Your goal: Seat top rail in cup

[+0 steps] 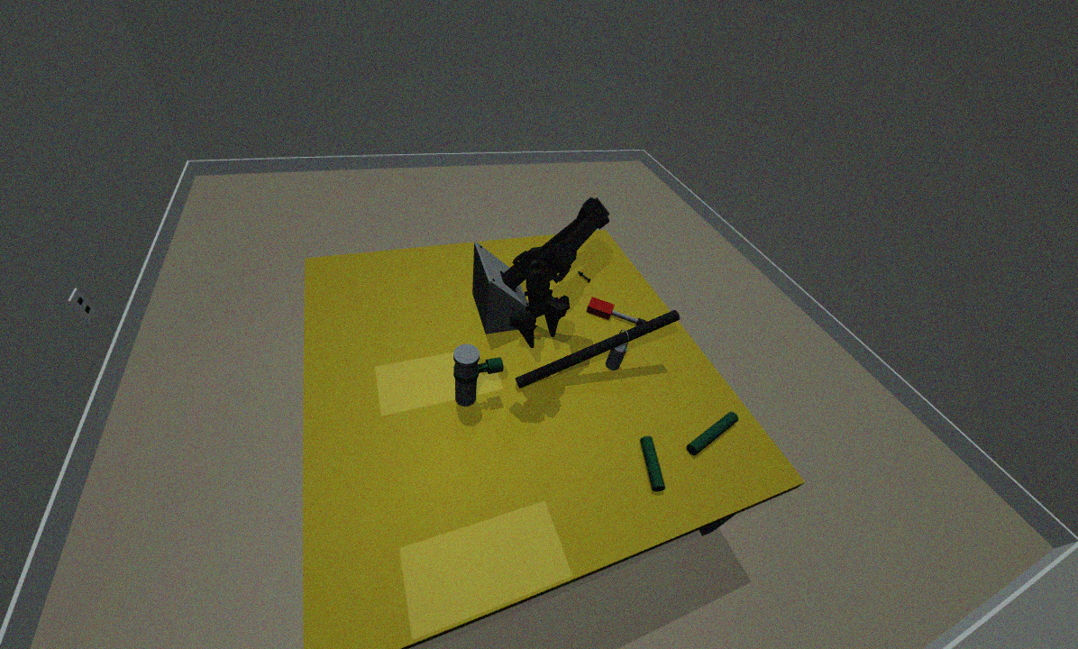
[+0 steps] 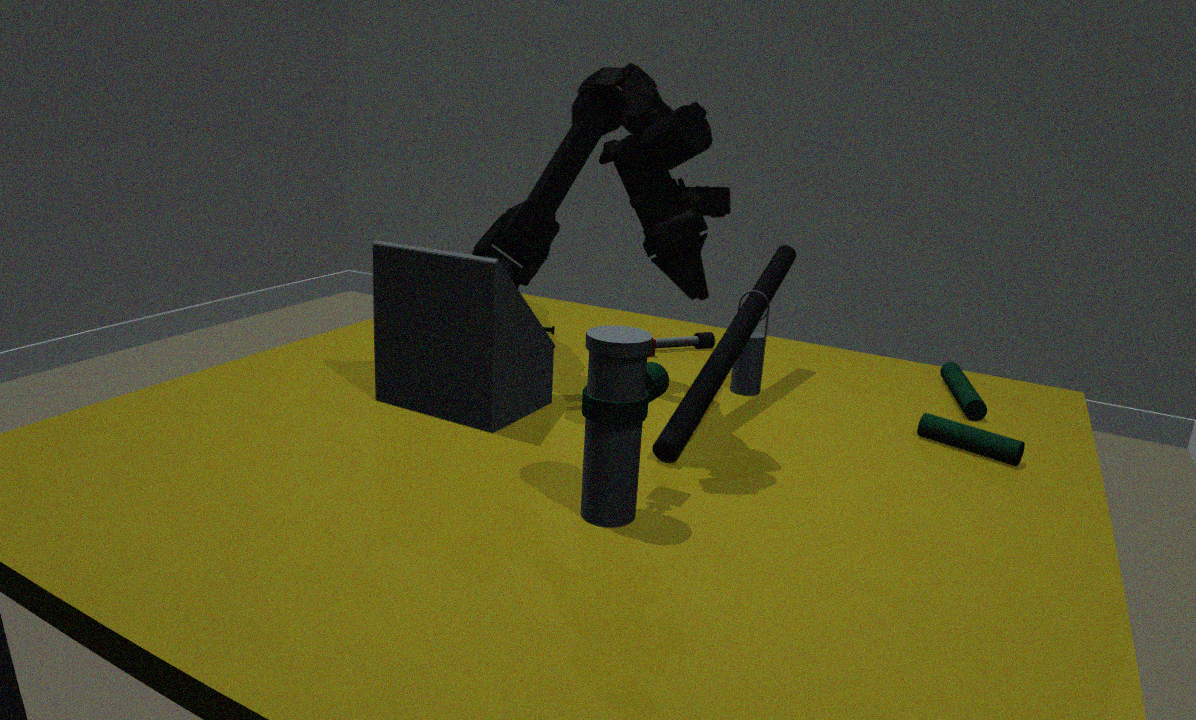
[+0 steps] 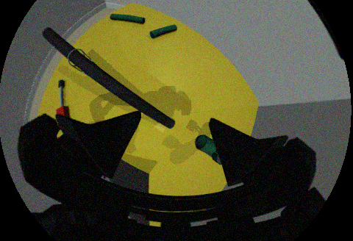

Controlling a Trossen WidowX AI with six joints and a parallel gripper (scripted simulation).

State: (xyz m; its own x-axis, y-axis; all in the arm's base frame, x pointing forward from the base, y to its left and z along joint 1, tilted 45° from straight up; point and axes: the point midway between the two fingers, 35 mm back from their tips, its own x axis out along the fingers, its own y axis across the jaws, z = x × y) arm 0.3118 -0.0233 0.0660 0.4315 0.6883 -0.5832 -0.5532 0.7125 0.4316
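Currently, my claw (image 1: 542, 342) (image 2: 700, 298) (image 3: 176, 117) stands with its fingers well apart and nothing between them, raised above the yellow worktop (image 1: 446, 476) (image 2: 459, 573) (image 3: 220, 72). I see the black fence rail (image 1: 579, 357) (image 2: 718, 367) (image 3: 107, 81) running at a slant through the loop cap (image 1: 625, 344) (image 2: 753, 291) (image 3: 70, 63) on the small post (image 1: 616, 356) (image 2: 747, 367). One rail end reaches toward the worktop's right edge in my top view; the other stops near the green rail-end cup (image 1: 494, 364) (image 2: 657, 381) (image 3: 207, 145), with a gap between, so it is unseated. That cup juts from the brace band (image 1: 465, 379) (image 2: 615, 405), which rings the upright big post (image 1: 465, 391) (image 2: 611, 465) below its pale post cap (image 1: 466, 353) (image 2: 619, 336). A red-handled tool (image 1: 600, 307) (image 3: 62, 111) lies near the right edge from the top, its shaft pointing toward the rail. Toward the near right corner in that same view, I have two green rods (image 1: 652, 463) (image 2: 970, 438) (image 3: 127, 18) lying apart from each other. The grey angled block (image 1: 498, 306) (image 2: 436, 335) (image 3: 132, 176) sits beside the arm.
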